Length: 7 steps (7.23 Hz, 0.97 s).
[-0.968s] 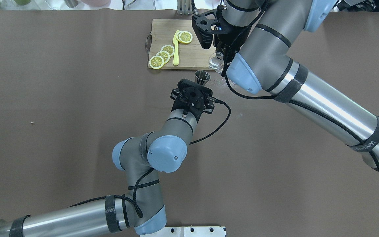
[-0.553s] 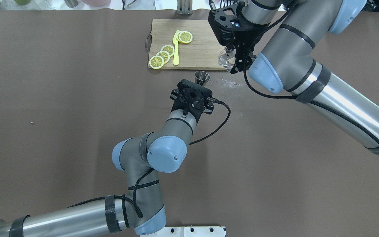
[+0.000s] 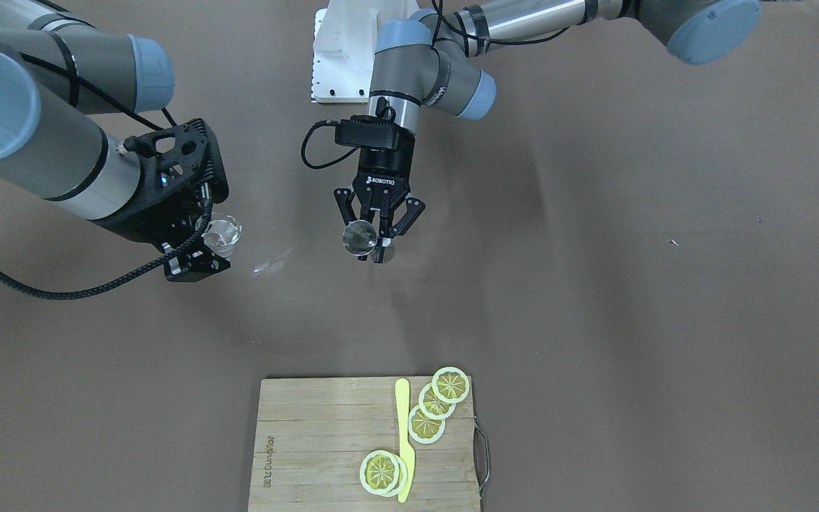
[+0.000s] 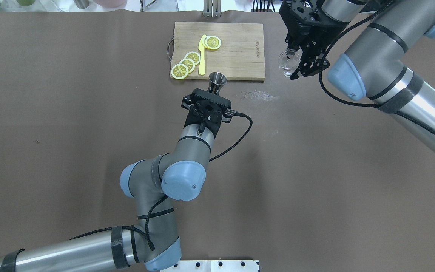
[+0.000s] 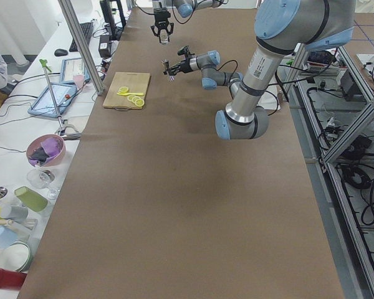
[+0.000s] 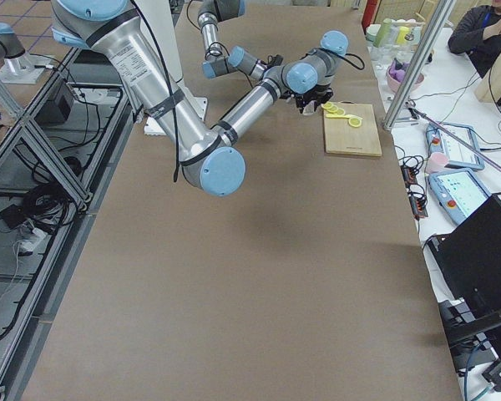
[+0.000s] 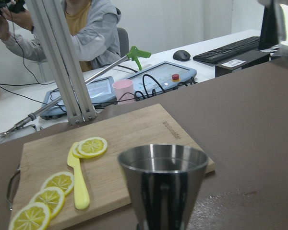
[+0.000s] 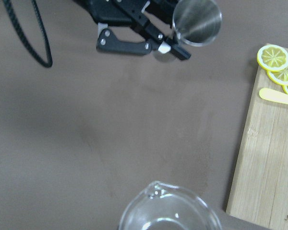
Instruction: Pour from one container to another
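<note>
Rightward, off the wooden cutting board point(image 4: 240, 45), has gone the right gripper point(image 4: 297, 67). It is clamped on a small clear glass pitcher with a spout point(image 4: 288, 61), held over the brown table surface point(image 4: 51, 113) just past the board's right edge, near the surface's far edge. The left gripper point(image 3: 379, 240) has edged closer to the board's near edge, its fingers closed on an upright steel cone-shaped jigger point(image 4: 217, 79). A wet smear point(image 4: 257, 95) lies on the surface between the two. Lemon slices point(image 4: 187, 62) and a yellow knife point(image 4: 202, 56) rest on the board's left half.
</note>
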Available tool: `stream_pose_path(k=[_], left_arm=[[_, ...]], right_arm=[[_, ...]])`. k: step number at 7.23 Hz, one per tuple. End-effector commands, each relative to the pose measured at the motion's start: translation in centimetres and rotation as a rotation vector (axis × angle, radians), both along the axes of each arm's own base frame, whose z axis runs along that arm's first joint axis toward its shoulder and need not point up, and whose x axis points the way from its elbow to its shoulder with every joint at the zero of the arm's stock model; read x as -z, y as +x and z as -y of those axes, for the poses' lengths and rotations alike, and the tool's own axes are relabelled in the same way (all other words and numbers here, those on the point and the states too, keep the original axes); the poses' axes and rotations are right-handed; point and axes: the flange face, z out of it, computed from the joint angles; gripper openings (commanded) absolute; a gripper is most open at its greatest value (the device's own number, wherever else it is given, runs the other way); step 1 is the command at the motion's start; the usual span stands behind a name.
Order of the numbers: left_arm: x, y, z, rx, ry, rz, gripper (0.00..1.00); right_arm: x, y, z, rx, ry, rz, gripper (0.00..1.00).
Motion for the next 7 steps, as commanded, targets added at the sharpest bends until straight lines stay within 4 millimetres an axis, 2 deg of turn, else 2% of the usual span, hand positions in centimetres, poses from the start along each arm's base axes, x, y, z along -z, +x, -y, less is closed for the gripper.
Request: stream_pose_path(k=[1, 2, 4, 6, 7], left_arm=[[-3.3, -4.4, -1.0, 0.065, 0.015, 0.011, 0.00], [-6.2, -7.4, -1.7, 0.068, 0.010, 0.025, 0.00], [-11.9, -10.9, 0.5, 0.120, -0.014, 0.095, 0.00], [-19.6, -15.5, -1.1, 0.125, 0.007, 0.032, 0.00], [-24.0, -18.2, -2.1, 0.125, 0.018, -0.002, 0.00]], right_arm=[[-4.2, 4.0, 0.5, -0.008, -0.042, 0.059, 0.00], [-6.0, 4.8, 0.6, -0.003, -0.069, 0.086, 0.00], [-10.4, 6.3, -0.3, -0.008, -0.060, 0.111, 0.00], [-15.4, 9.1, -1.3, -0.016, -0.062, 0.154, 0.00], [-17.5, 10.5, -0.7, -0.023, -0.062, 0.178, 0.00]])
